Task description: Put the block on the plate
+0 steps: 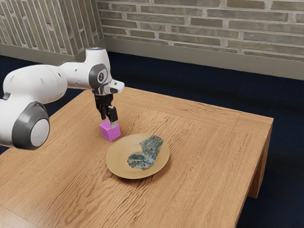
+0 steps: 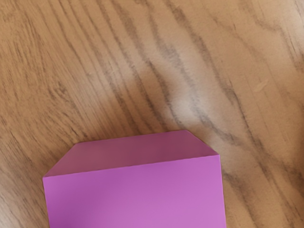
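In the exterior view, my gripper [image 1: 109,121] points down at the magenta block [image 1: 110,131], its lower end overlapping the block's upper part. Whether it grips the block is not clear, nor whether the block rests on the wood or hangs just above it. The wrist view has the block [image 2: 135,192] large and close below my hand. Beside the block, toward the exterior view's right and nearer that camera, lies the round tan plate [image 1: 118,164] with a dark blue-grey pattern.
The wooden table [image 1: 204,166] extends around the block and plate, with its far corner at the exterior view's right. Beyond it are a dark blue floor [image 1: 190,88] and a brick wall [image 1: 199,23].
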### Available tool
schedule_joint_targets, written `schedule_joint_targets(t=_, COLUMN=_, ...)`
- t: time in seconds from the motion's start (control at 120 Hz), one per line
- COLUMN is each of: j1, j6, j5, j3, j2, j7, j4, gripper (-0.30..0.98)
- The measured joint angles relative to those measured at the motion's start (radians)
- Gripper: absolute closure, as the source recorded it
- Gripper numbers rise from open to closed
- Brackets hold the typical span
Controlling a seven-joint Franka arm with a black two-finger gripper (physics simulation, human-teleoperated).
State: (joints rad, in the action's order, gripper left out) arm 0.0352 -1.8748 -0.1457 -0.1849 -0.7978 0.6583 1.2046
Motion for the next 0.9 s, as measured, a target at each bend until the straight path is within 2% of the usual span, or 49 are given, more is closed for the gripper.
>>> schedule_joint_targets(t=0.533, j1=0.003, j6=-0.012, j5=-0.010, j3=-0.001, j2=-0.047, j7=0.016, j4=-0.009, gripper=0.01)
schedule_joint_targets(t=0.9, j1=0.003, j6=-0.013, j5=-0.010, j3=-0.001, j2=-0.065, j7=0.018, j4=-0.013, gripper=0.22)
